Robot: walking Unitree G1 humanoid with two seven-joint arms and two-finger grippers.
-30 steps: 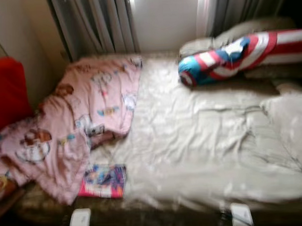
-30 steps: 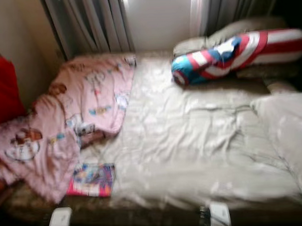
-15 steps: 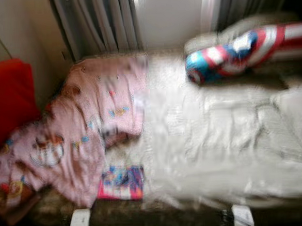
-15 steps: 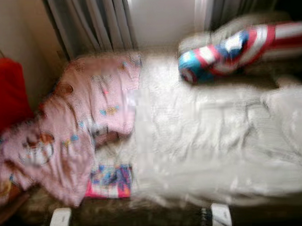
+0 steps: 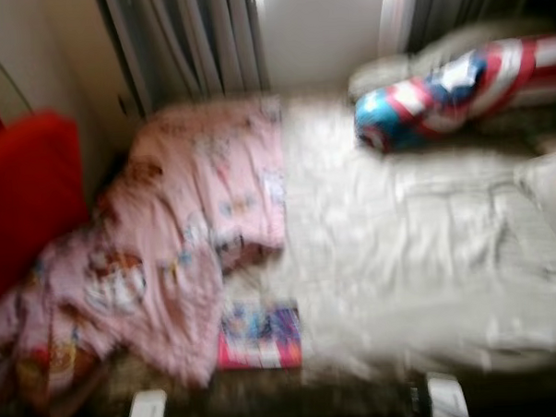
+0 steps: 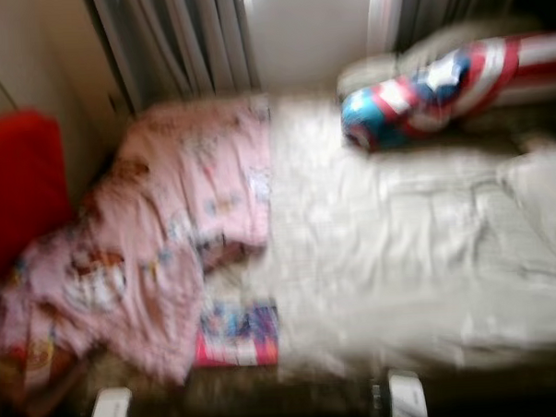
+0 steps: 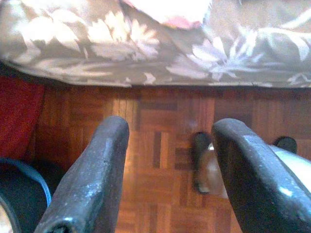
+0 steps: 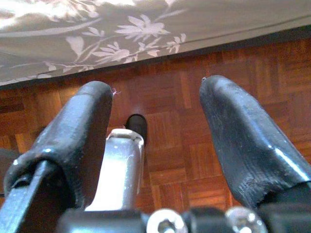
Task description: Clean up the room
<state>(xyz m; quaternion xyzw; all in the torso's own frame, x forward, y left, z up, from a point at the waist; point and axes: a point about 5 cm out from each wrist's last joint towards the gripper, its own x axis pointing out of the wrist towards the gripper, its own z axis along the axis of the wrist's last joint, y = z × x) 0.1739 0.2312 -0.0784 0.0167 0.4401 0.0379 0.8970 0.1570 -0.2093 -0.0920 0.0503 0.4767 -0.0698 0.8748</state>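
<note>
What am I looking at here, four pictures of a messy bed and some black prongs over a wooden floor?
A two-armed robot took these. The two wide, blurred pictures come from its head cameras, looking down at a bed with a rumpled white sheet. On it lie a pink cartoon-print blanket, a colourful flat book near the front edge, and a red, white and blue striped bolster pillow. A red cushion sits at the left. The other two come from wrist cameras: the left gripper and right gripper, both open and holding nothing, over brown parquet floor.

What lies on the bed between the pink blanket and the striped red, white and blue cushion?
Bare, rumpled white sheet separates the pink blanket from the striped cushion, seen in both eye views.
</note>
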